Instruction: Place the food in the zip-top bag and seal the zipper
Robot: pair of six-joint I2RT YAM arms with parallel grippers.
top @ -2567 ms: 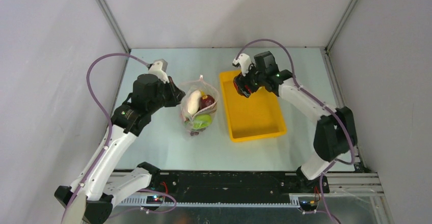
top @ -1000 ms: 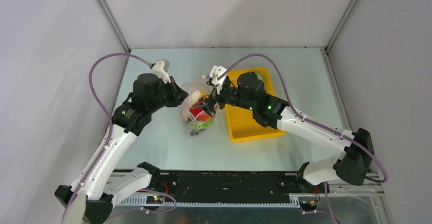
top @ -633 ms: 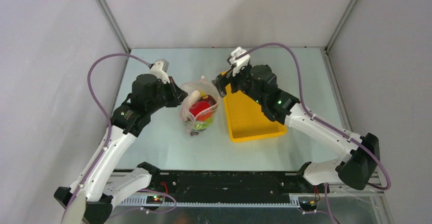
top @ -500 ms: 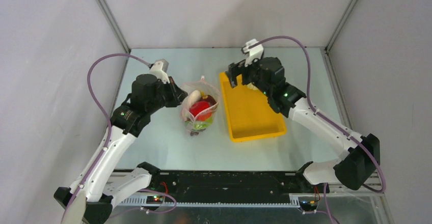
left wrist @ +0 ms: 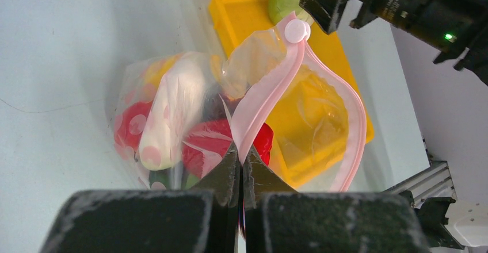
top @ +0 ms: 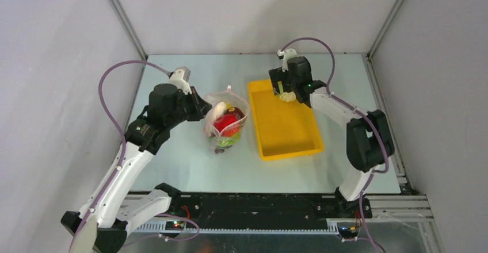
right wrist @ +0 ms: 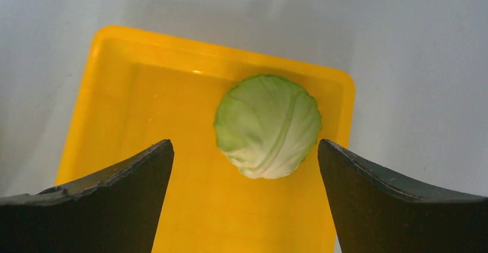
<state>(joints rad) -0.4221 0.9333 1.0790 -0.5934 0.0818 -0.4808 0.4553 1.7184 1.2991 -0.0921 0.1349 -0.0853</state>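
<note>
- From the top camera, you see the zip-top bag [top: 225, 122] sitting on the table [top: 184, 161], between the left gripper [top: 199, 108] and the yellow tray [top: 290, 132]. It is just beside the tray's near-left wall. The bag is clear and crumpled, and it bulges with red, white and green pieces.
- In the same view, the right gripper [top: 281, 89] hangs over the far end of the tray, right above the pale cabbage [top: 286, 96]. You cannot tell from here whether it touches the cabbage.
- On the left wrist camera, the left gripper's two black fingers are pressed together, pinching the zipper [left wrist: 270, 89].
- The zipper's pink strip rises from that pinch to a white round tab [left wrist: 297, 30]. It then curves down the right side, so the bag's mouth gapes wide.
- Through the dotted plastic you can make out the white radish [left wrist: 172, 112], long and pale, lying against the left wall. The red pepper [left wrist: 210, 146] is just above the fingertips, a second red piece [left wrist: 128, 129] is behind the radish, and a yellow piece [left wrist: 154, 72] is at the top.
- On the right wrist camera, the jaws stand wide apart and hold nothing.
- The cabbage lies in the tray near its far wall, in the gap between the two fingers and clear of both. It is round and pale green, with lighter ribs fanning across the leaves.
</note>
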